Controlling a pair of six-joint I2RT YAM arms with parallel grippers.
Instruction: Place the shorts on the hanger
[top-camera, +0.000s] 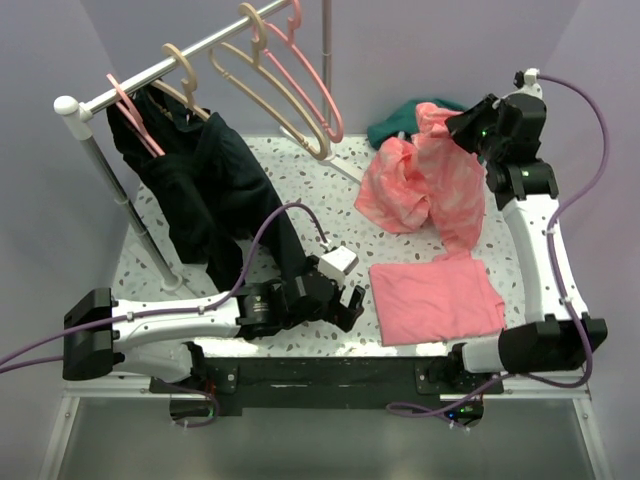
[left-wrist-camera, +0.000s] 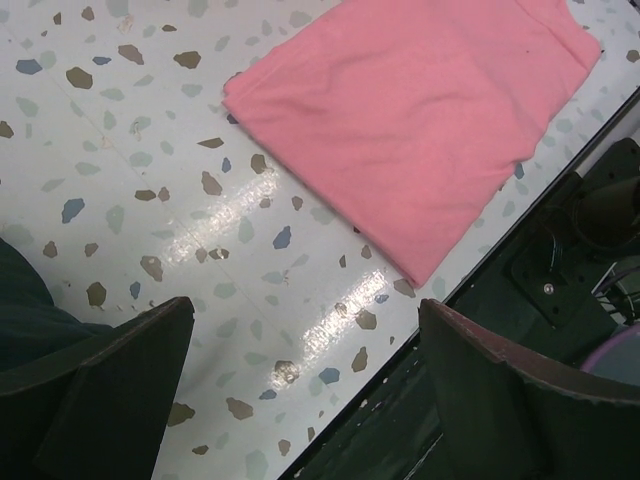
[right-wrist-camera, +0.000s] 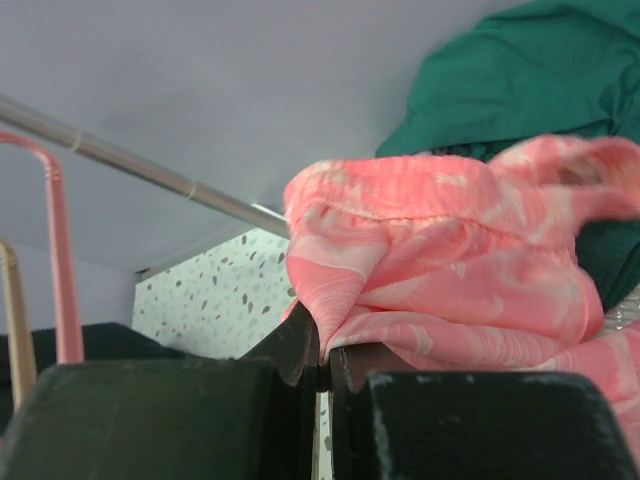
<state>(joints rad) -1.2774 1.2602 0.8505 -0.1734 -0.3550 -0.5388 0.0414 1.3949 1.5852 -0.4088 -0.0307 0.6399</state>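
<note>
Speckled tabletop (top-camera: 335, 205) under shorts (top-camera: 420, 185), lilac walls (top-camera: 50, 60)

Soft, even light is coming from above; the pink cloth (top-camera: 435, 298) is casting only a faint shadow. Just beside it, glare streaks are washing out the table (left-wrist-camera: 150, 120). Well left of it, the black garment (top-camera: 200, 190) is losing detail. In the right wrist view the right gripper (right-wrist-camera: 322, 352) is blurring close up, while the shorts (right-wrist-camera: 440, 260) are rendering sharper.
</note>
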